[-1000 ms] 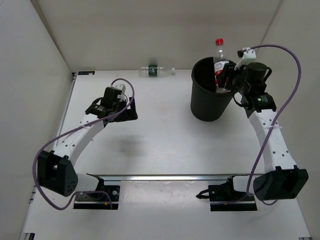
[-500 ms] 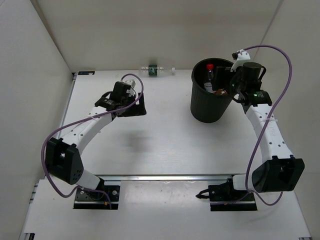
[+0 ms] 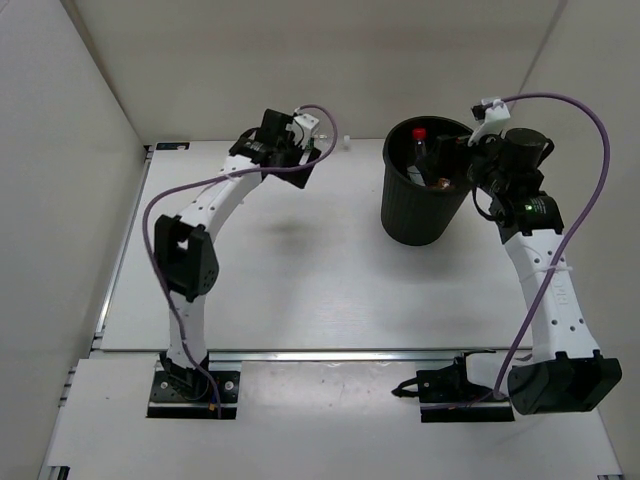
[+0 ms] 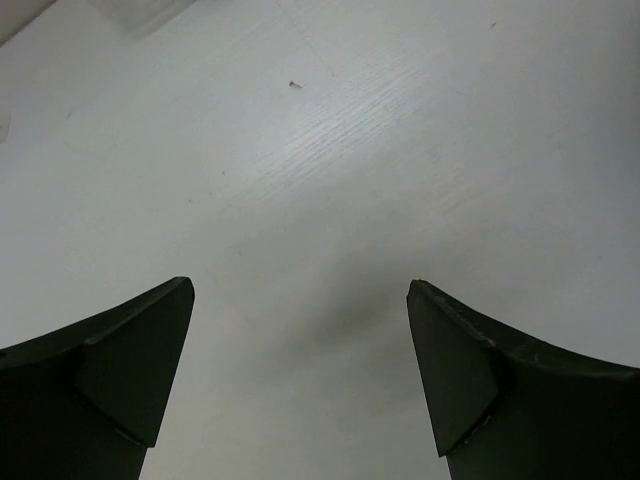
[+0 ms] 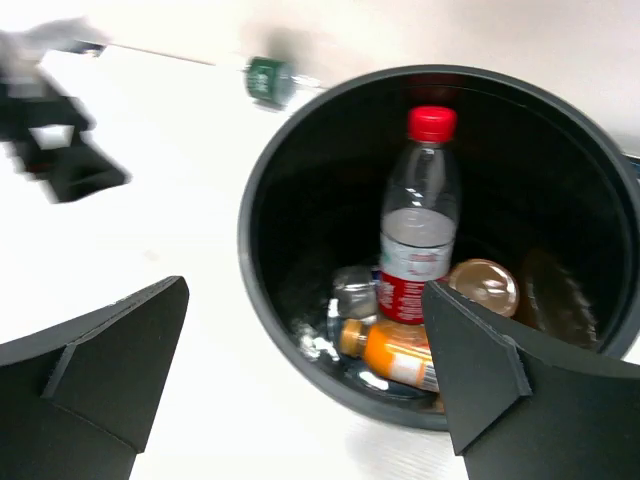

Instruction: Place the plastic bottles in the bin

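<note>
The black bin (image 3: pixel 420 205) stands at the back right of the table. Inside it a clear bottle with a red cap and red label (image 5: pixel 418 235) stands upright, with an orange bottle (image 5: pixel 400 358) lying at the bottom beside other bottles. My right gripper (image 5: pixel 305 285) hangs open over the bin's near rim, holding nothing; from above my right gripper (image 3: pixel 458 158) is at the bin's right rim. A green-label bottle (image 5: pixel 268 78) lies on the table by the back wall. My left gripper (image 3: pixel 300 160) is open right by it and covers most of it from above. My left gripper (image 4: pixel 300 285) sees only bare table between its fingers.
White walls close the table at the back (image 3: pixel 320 60) and on both sides. A black marker strip (image 3: pixel 172 146) lies at the back left corner. The left arm (image 3: pixel 215 205) stretches diagonally across the left half of the table.
My right gripper opened and the red-cap bottle dropped from above the rim down into the bin. My left arm swung from mid-table to the back wall, by the green-label bottle.
</note>
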Controlling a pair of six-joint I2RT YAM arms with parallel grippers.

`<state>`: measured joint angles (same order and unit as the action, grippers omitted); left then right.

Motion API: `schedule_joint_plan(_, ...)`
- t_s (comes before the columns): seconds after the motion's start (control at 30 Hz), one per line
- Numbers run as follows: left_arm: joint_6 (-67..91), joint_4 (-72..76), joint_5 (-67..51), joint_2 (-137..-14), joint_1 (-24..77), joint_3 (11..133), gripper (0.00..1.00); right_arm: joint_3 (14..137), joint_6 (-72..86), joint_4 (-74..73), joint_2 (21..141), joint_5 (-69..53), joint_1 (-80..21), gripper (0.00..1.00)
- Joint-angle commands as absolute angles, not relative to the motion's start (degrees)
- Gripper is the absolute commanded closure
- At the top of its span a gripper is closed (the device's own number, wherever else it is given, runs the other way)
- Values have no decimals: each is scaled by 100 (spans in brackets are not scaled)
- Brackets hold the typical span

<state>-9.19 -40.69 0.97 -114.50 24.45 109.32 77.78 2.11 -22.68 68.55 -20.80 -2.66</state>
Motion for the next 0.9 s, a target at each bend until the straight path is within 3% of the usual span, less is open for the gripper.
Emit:
schedule_joint_plan(0.0, -1967, -4395, 71, -12118, 2382, 11853, 1, 7691, 413, -2049, 6522, -2733, -10, 1)
schedule_joint_plan(0.17, -2593, -4439, -281, -13365, 2286, 13691, 2, 7576, 887, -1838, 6565, -3680, 421, 1)
schedule_joint_plan(0.3, -1997, -3807, -1080, -14324, 1873, 14737, 1, 7165, 1388, -979, 6741, -4444, 816, 1)
schedule_joint_plan(0.57, -1442, -1182, 175, -15029, 1977, 14407, 2, 6749, 2706, 343, 7110, -5606, 1564, 2)
schedule_joint_plan(0.87, -624, 763, -141, -15678, 1977, 14642, 1, 6785, 3190, 632, 7444, -5774, 1731, 3)
